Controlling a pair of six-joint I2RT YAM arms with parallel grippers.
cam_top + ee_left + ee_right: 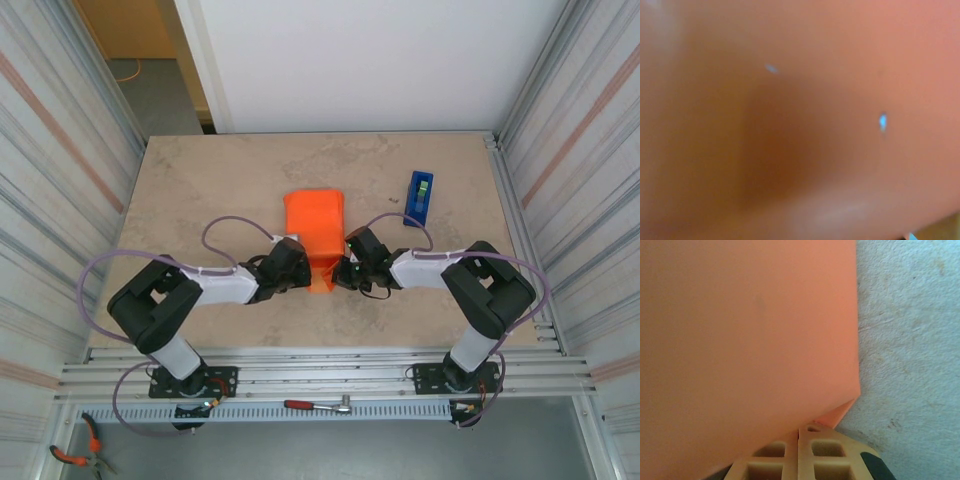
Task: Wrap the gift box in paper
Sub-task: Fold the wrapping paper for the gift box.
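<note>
Overhead, the paper lies between left gripper and right gripper; close up, right is closed, left unclear

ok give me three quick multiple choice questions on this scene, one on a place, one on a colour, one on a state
1. Where is the tape dispenser relative to the paper, in the top view?
A. on top of it
B. to its left
C. to its right

2. What colour is the paper?
A. orange
B. green
C. white

3. How are the fingers of the right gripper set?
A. spread wide
B. closed together
C. clamped around the tape dispenser

Answers:
1 C: the dispenser lies on bare table, right of the paper.
2 A: the sheet is bright orange.
3 B: the right wrist view shows the two fingers meeting with no gap.
</note>
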